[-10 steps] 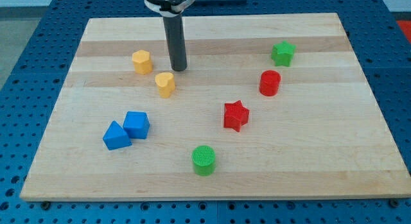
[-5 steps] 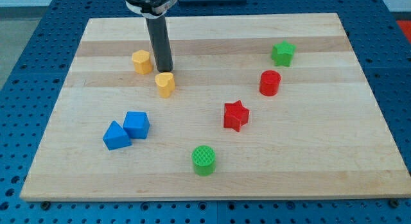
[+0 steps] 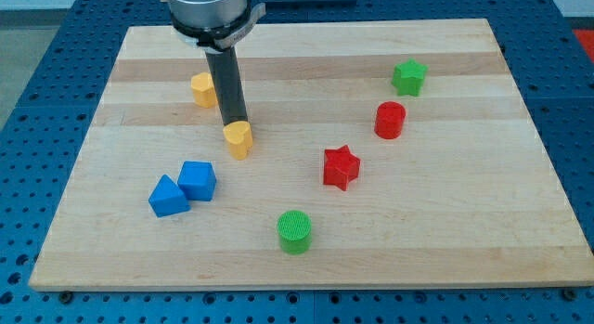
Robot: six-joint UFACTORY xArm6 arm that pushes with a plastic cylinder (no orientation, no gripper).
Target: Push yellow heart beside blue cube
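Your tip (image 3: 235,123) sat right against the yellow heart (image 3: 239,138) at its 12 o'clock edge. The heart was mid-worktop (image 3: 445,222), a short way from the blue cube (image 3: 198,180) down at its 7 o'clock. No claw on this rig, just the rod.

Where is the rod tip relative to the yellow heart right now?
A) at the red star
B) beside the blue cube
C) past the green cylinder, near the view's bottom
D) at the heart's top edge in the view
D: my tip sits right at the upper edge of the yellow heart, a short way up and right of the blue cube.
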